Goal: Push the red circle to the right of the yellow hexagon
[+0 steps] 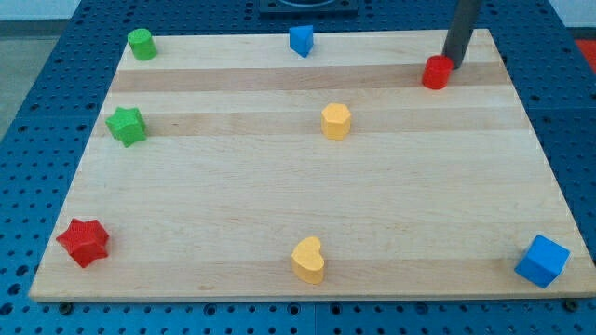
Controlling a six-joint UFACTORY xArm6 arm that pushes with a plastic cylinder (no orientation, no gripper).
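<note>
The red circle sits on the wooden board near the view's top right. My tip is just to its upper right, touching or almost touching it. The yellow hexagon stands near the board's middle, well to the lower left of the red circle.
A blue block sits at the top middle and a green circle at the top left. A green star is at the left, a red star at the bottom left, a yellow heart at the bottom middle, a blue cube at the bottom right.
</note>
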